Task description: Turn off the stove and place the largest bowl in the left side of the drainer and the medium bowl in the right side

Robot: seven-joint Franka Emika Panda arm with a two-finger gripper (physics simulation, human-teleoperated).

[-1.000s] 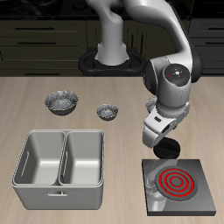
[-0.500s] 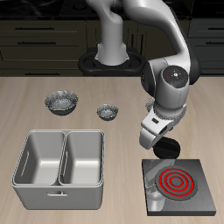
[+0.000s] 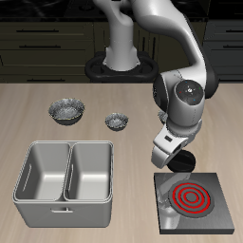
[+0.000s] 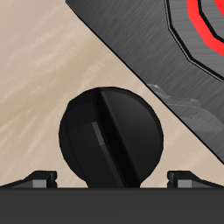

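Observation:
The stove (image 3: pixel 193 199) lies near the table's front edge, its coil (image 4: pixel 206 31) glowing red. My gripper (image 3: pixel 177 164) hangs over the stove's back edge, right above the small black knob (image 4: pixel 111 137). In the wrist view the gripper (image 4: pixel 112 179) is open, its fingertips (image 4: pixel 39 178) apart on either side of the knob and not touching it. The drainer (image 3: pixel 65 180) has both compartments empty. Behind it sit two grey speckled bowls, a wider one (image 3: pixel 66 111) and a smaller one (image 3: pixel 116 121). Which is the largest bowl or the medium bowl, I cannot tell.
The robot's base (image 3: pixel 121 65) stands at the table's back, with dark cabinets behind it. My arm's wrist (image 3: pixel 185 100) looms between the bowls and the stove.
The arm has sunk a little toward the stove's back edge, bringing the gripper lower over the knob. The bowls, drainer and stove have not moved.

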